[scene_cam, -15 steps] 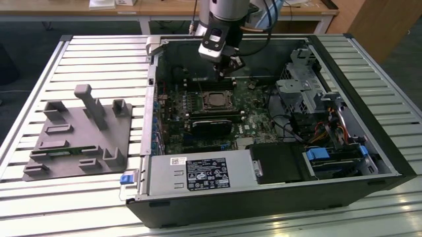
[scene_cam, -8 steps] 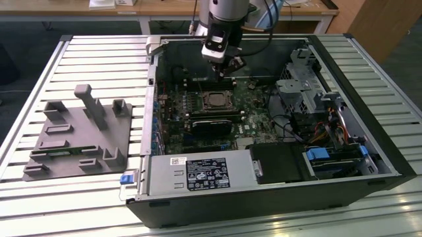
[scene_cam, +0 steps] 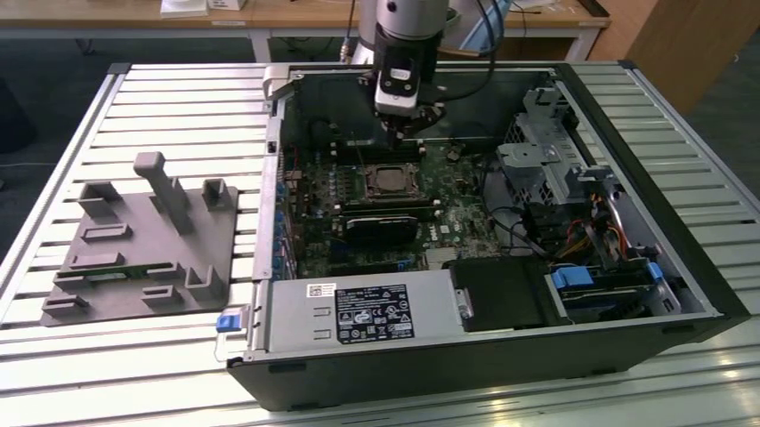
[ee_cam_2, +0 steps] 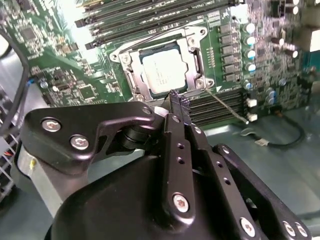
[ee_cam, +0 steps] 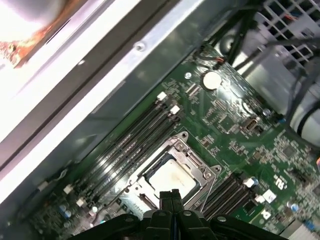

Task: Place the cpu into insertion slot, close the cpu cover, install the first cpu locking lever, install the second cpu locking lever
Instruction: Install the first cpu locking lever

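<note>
Over near edge of cpu cover (ee_cam_2: 150, 44), gripper (ee_cam_2: 176, 100) closed, empty; cpu (ee_cam_2: 161, 74) seated within.

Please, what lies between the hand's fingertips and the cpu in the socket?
In the second wrist view, only a strip of the cpu cover, the silver frame, lies between the hand and the cpu; nothing else sits there.

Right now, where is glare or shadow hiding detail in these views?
In the first wrist view the edge of the computer case is blown out white; in the second wrist view glare whitens part of the circuit board, yet the chip reads clearly; in the exterior view the board lies in even shade.
</note>
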Available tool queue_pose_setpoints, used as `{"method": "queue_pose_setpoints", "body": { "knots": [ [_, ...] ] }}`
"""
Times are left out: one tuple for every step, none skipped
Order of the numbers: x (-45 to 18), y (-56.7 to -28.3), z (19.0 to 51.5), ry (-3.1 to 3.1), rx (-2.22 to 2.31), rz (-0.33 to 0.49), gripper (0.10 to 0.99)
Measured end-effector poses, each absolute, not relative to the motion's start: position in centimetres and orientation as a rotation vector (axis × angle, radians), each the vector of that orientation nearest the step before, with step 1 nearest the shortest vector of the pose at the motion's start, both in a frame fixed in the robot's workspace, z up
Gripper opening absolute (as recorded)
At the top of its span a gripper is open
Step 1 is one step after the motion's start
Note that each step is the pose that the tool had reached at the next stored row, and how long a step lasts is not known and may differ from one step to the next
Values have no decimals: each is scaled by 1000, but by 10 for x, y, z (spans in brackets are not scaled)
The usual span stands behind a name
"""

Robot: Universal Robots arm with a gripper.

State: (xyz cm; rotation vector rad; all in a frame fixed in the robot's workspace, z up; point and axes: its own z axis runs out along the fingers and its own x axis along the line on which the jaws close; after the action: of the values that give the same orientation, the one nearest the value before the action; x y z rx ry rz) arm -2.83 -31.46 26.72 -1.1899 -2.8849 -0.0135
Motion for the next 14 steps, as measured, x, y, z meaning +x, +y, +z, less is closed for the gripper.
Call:
{"method": "queue_pose_setpoints", "body": {
  "knots": [
    [-28,-315,267,-2896,-1164,-13,106],
    [-28,-315,267,-2906,-1138,-13,106],
    [-28,-315,267,-2916,-1111,-12,106],
    [-28,-315,266,-2926,-1083,-12,106],
    [-28,-315,266,-2936,-1056,-12,106],
    [-28,-315,266,-2945,-1030,-12,106],
    [-28,-315,266,-2954,-1003,-11,106],
    [-28,-315,266,-2963,-977,-11,106],
    [-28,-315,266,-2972,-950,-11,106],
    [-28,-315,266,-2981,-923,-11,106],
    [-28,-315,266,-2989,-896,-11,106],
    [-28,-315,266,-2998,-868,-11,106],
    [-28,-315,265,-3007,-841,-11,106],
    [-28,-315,265,-3015,-815,-11,106]
  ]
}}
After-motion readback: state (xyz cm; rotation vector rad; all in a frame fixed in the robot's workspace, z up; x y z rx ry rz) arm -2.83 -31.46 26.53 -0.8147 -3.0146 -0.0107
